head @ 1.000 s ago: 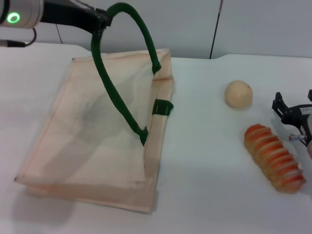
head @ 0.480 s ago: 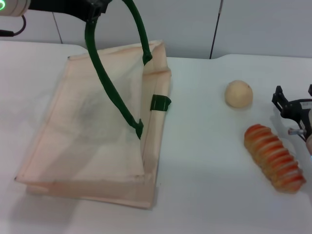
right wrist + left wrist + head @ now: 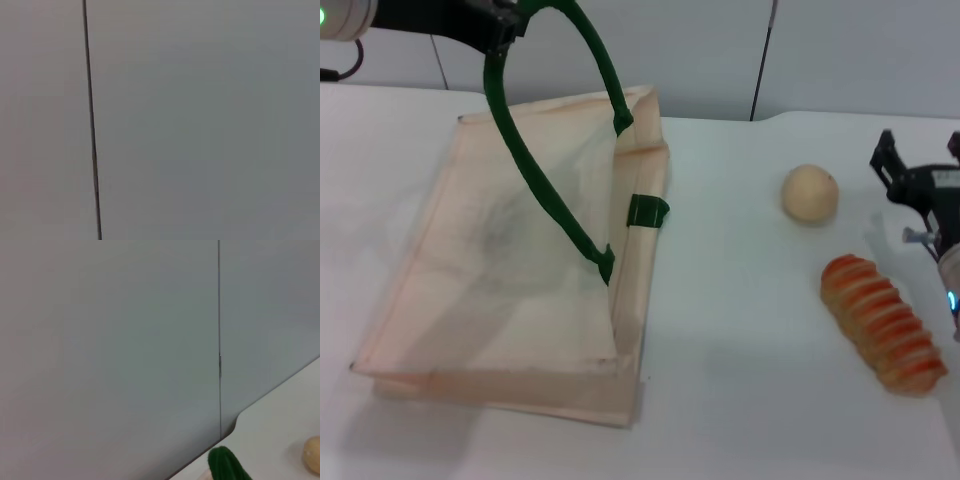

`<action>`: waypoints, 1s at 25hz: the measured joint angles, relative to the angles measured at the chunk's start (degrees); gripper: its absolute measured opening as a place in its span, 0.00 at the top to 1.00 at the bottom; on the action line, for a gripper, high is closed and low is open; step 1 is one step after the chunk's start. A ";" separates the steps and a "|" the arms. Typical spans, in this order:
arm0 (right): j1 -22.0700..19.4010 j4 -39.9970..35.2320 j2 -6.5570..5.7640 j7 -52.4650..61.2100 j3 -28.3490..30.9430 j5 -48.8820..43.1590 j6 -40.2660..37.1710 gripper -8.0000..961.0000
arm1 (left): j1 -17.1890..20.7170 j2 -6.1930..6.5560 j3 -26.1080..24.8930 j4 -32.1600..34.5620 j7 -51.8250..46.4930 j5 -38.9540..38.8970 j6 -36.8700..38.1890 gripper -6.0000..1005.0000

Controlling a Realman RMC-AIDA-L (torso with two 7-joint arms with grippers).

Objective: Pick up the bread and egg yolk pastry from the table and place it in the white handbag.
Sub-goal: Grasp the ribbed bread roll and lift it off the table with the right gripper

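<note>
The white handbag lies flat on the table's left half, its mouth facing right. My left gripper is at the top left, shut on one dark green handle and holding that loop up, which lifts the bag's upper layer. A bit of this handle also appears in the left wrist view. The egg yolk pastry rests on the table to the right, and its edge shows in the left wrist view. The striped bread lies nearer the front right. My right gripper hovers open at the right edge, behind the bread and right of the pastry.
The bag's second green handle lies folded at its right edge. A grey panelled wall stands behind the table; the right wrist view shows only this wall. White table lies bare between bag and food.
My left gripper has pulled the green handle a little up and to the left, raising the bag's top layer. My right gripper has moved up and back, away from the bread.
</note>
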 joint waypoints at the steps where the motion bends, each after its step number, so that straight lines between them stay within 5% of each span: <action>1: -0.03 -0.54 -0.05 0.58 0.02 -0.02 0.59 0.10 | -0.02 0.00 0.01 0.00 0.00 0.00 -0.02 0.88; 7: 0.93 -4.20 -2.79 4.65 0.05 -1.02 -0.19 0.10 | -0.49 -0.02 0.35 -0.39 0.00 0.02 -0.02 0.88; 13: 1.70 -11.34 -7.70 4.70 0.08 -1.54 -6.78 0.10 | -0.59 -0.02 0.42 -0.50 0.00 0.19 -0.01 0.88; 25: 3.07 -13.82 -10.11 -1.44 5.72 -4.79 -26.73 0.10 | -0.20 0.00 0.03 -0.33 0.01 1.51 -0.40 0.88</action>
